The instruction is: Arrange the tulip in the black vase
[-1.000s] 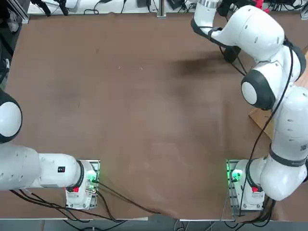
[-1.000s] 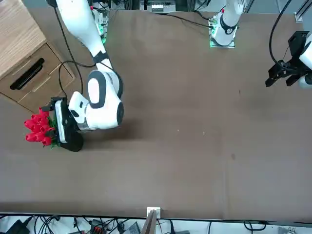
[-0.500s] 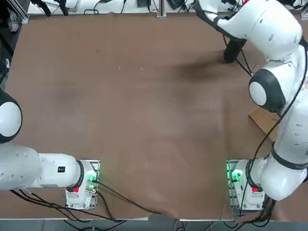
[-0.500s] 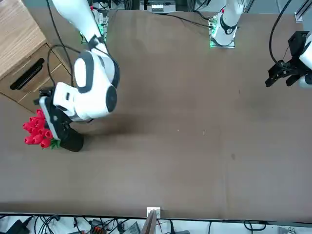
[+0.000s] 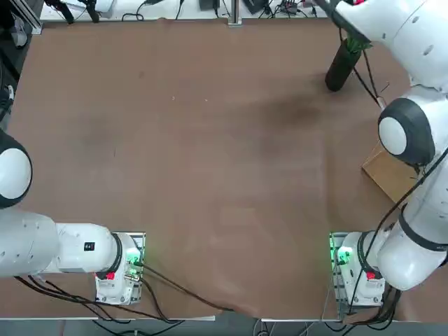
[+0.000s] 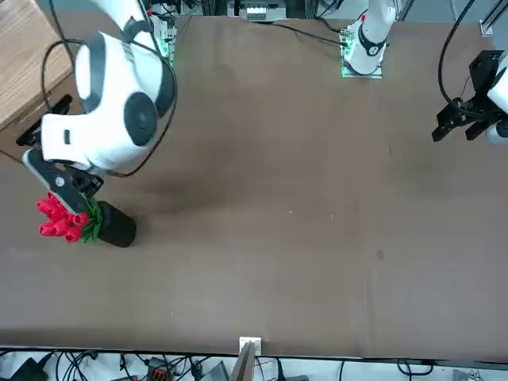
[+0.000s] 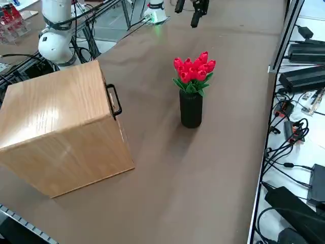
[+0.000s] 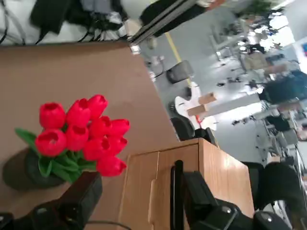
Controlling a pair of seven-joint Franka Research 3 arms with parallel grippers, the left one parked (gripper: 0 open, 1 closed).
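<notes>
Across the brown table (image 7: 223,152), a bare matte sheet runs wall to wall, with black cables and power bricks (image 7: 304,76) along the strip beside its far edge. At the robot's right side stands a wooden cabinet (image 7: 61,127) with a black handle, just off the table's corner. The black vase (image 7: 191,109) stands upright near the far right corner, close to the cabinet but apart from it. The tulip (image 7: 194,71) sits in its mouth: a tight bunch of red blooms above a collar of green leaves, stems hidden inside. The vase is a plain dark cylinder, short beneath the bunch. The right gripper (image 8: 139,191) hangs above and beside the blooms, clear of them; its two black fingers (image 8: 81,194) are spread apart with nothing between them, though in the front view it seems almost level with the flowers.
</notes>
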